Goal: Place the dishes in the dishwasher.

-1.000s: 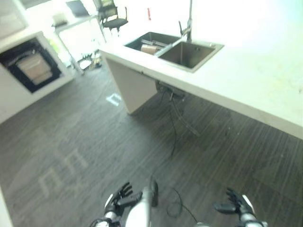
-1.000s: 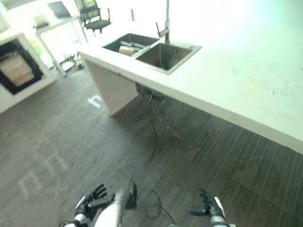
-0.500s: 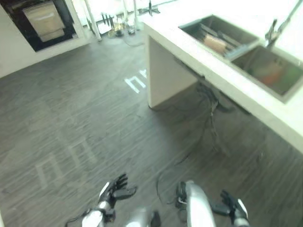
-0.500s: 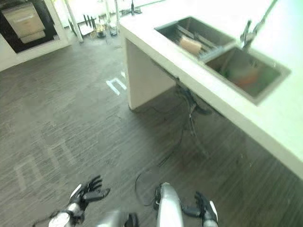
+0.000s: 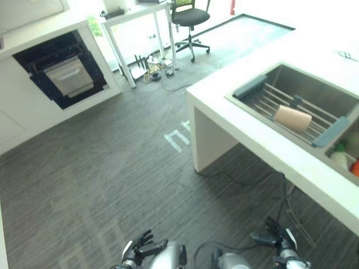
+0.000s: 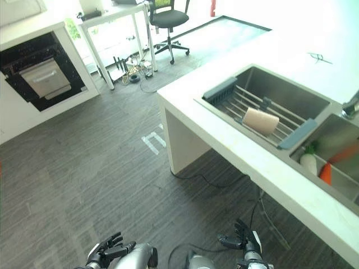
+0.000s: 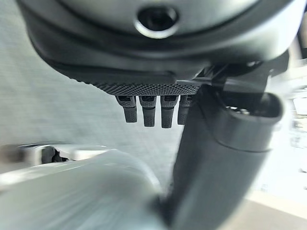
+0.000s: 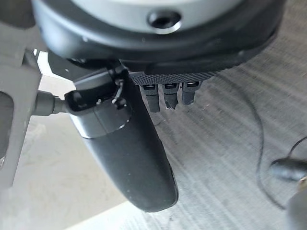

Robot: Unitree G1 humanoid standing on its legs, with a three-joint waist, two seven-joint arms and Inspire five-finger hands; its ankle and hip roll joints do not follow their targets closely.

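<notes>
While both the left hand [image 5: 139, 253] and right hand [image 5: 279, 240] hang spread and empty, the beige cup [image 5: 292, 118] could roll along the sink rack [image 5: 263, 96] if grasped off-centre.

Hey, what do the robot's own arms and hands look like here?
Two smooth silver-grey arms end in dark hands. The left hand and the right hand each have black fingers and a white patch on the back. The wrist views show a knurled black band above the fingertips.

Grey plank floor [image 5: 112, 162], white counter [image 5: 247, 129], office chair [image 5: 189, 17].
</notes>
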